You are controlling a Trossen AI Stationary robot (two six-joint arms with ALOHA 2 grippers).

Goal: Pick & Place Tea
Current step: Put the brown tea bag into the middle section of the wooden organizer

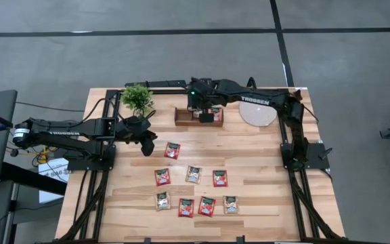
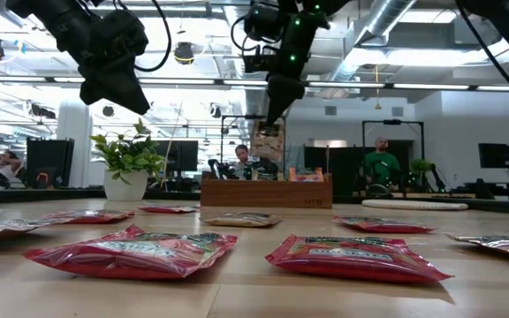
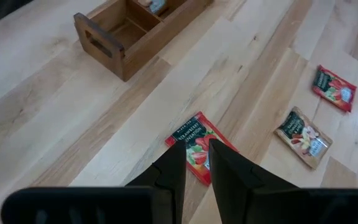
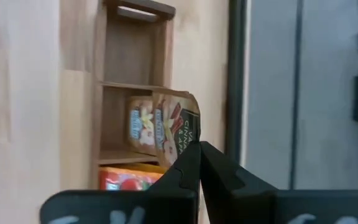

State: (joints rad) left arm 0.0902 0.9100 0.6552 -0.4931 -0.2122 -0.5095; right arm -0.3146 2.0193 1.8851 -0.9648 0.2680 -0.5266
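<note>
- A beige sachet (image 4: 178, 127) hangs pinched in the right gripper (image 4: 199, 163), fingers clamped on it above the wooden box (image 1: 196, 116).
- The right wrist view shows sachets already inside its compartments.
- Other sachets (image 1: 193, 174) lie spread on the counter (image 1: 263, 196).
- The left gripper (image 3: 196, 163) hovers over a red sachet (image 3: 194, 144), fingers slightly apart, empty.

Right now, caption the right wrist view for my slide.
Right gripper holds a beige tea sachet above the wooden box.

My high camera looks straight down on the pale wooden plank table (image 1: 263, 163); the low one sits at tabletop level, facing the room. The right wrist camera looks closely at the brown wooden compartment box (image 3: 129, 37) near the table's far edge.
</note>
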